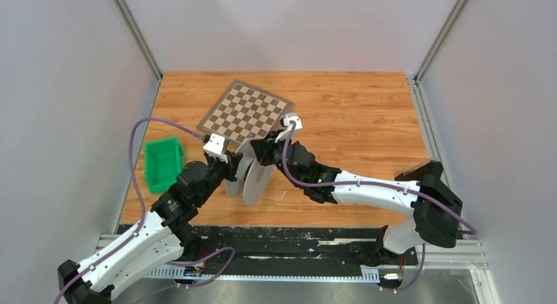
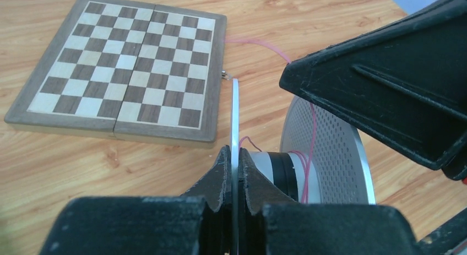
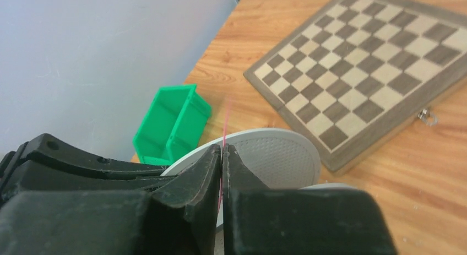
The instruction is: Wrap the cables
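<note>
A grey spool [image 1: 253,176] is held up in the air over the wooden table, its two round flanges upright. My left gripper [image 2: 235,153] is shut on the thin edge of one flange [image 2: 235,112]. A few turns of thin pink cable [image 2: 302,175] lie round the hub, and the cable runs up past the perforated far flange [image 2: 330,156]. Just above the spool, my right gripper [image 3: 222,149] is shut on the pink cable [image 3: 226,120], which rises from between its tips. In the top view both grippers [image 1: 230,165] [image 1: 261,150] meet at the spool.
An opened-out chessboard [image 1: 246,110] lies flat just behind the spool. A green bin [image 1: 163,163] sits to the left near the table's edge. Grey walls close in the left, back and right sides. The loose end of the pink cable sticks out in the air from my right gripper's tips.
</note>
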{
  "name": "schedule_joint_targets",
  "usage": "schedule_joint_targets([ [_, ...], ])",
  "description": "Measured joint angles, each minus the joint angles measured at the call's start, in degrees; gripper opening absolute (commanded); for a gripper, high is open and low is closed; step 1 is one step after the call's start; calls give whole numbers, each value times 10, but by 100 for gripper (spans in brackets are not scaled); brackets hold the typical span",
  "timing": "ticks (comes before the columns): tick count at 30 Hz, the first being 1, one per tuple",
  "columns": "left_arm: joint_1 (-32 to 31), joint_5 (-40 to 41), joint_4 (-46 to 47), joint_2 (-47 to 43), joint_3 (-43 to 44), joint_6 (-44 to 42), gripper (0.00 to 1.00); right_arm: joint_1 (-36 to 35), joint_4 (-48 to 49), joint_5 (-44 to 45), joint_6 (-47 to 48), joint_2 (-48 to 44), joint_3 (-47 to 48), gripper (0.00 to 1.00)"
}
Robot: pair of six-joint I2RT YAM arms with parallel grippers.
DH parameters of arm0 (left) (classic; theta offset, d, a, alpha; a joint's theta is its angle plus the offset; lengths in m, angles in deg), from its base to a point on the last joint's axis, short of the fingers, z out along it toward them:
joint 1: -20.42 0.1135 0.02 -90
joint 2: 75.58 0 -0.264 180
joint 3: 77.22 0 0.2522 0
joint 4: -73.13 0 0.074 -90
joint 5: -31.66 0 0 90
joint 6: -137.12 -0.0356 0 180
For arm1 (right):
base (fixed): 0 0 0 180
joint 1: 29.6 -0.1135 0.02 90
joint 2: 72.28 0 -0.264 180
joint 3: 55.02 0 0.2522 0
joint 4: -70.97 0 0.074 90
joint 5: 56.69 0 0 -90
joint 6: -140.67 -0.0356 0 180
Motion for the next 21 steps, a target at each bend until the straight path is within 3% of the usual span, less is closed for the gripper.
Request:
schedule_joint_targets([
  [6,0,-24,28,-3,-23,-85,0,23,-44,-15,-101,-2,-9,0],
  [13,0,-55,30,19,-18,-181,0,70,-35,-61,-196,-16,-75,0],
  [21,0,-84,20,58,-8,-225,0,96,-50,-99,-250,-16,-109,0],
])
